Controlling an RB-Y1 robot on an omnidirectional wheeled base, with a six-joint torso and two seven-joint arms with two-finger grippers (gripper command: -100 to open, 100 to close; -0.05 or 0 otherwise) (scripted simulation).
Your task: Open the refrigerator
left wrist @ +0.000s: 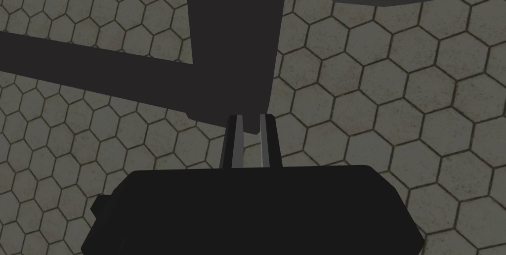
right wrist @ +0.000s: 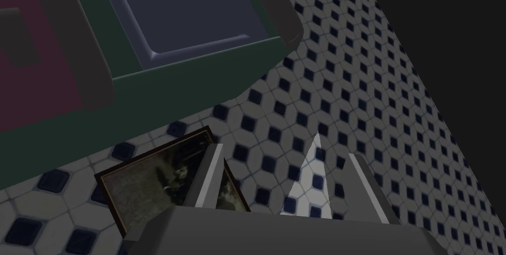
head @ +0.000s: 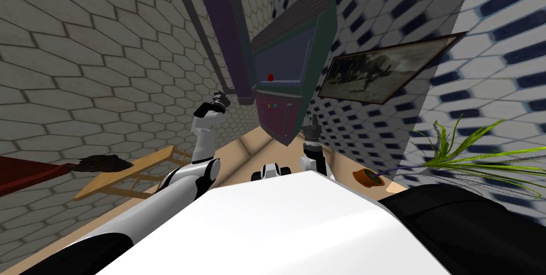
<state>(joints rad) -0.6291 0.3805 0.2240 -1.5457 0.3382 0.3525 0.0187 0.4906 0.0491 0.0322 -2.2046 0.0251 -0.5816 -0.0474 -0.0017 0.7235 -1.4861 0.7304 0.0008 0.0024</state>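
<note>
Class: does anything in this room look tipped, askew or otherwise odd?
The potted plant by the patterned wall seems tipped over: its stem runs sideways along the floor, though the wide lens may exaggerate this.

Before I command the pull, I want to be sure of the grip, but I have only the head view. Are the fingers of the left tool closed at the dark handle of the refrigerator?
Observer: Yes. In the left wrist view, the left tool is shut, its fingers almost touching. The end of the dark handle is right at their tips. I cannot tell whether they pinch it.
Operator: And the right tool?
Observer: The right tool is open and holds nothing. The green corner of the refrigerator lies ahead of it, untouched.
</note>
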